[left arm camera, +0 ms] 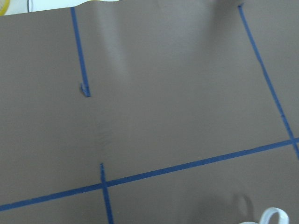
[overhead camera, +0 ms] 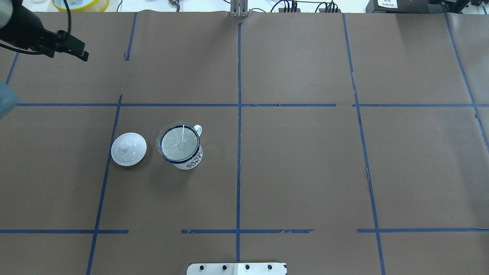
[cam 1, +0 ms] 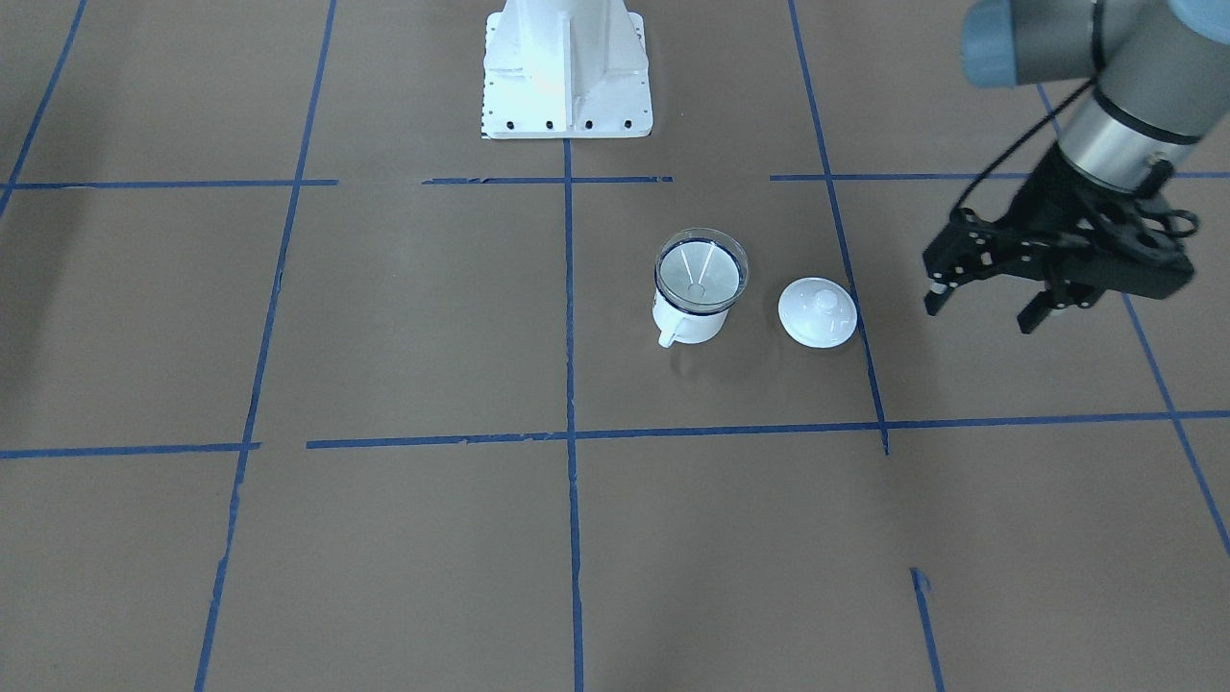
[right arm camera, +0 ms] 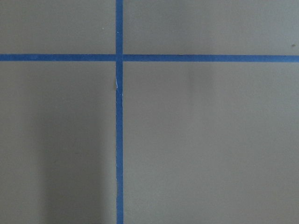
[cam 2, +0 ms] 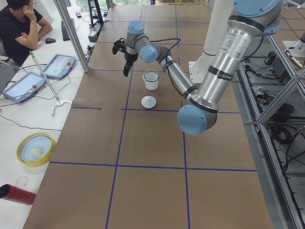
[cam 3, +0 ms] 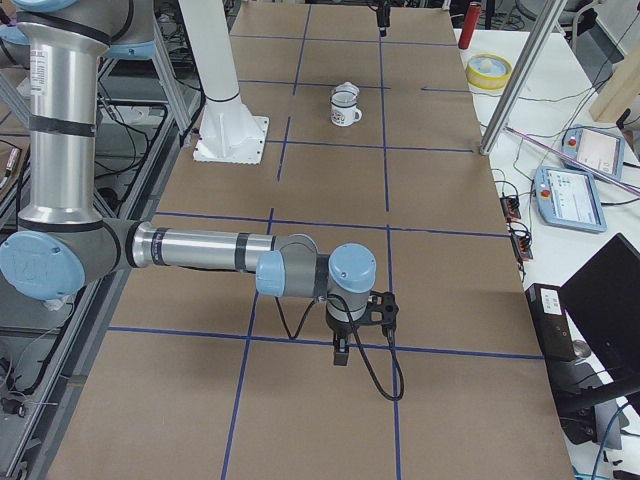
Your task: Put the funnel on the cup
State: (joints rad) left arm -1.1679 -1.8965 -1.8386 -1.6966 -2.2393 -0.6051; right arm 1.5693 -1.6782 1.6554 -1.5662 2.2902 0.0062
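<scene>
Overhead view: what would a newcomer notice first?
The clear funnel sits in the mouth of the blue-rimmed cup, just to the robot's left of the centre tape line. A white knobbed lid lies beside the cup, apart from it. The left gripper hangs well off to the side, jaws open and empty.

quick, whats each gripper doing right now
Left gripper: open, fingers spread, holding nothing.
Right gripper: open, holding nothing.

Silver, blue-capped arms (cam 2: 228, 57); seemingly black jaws
</scene>
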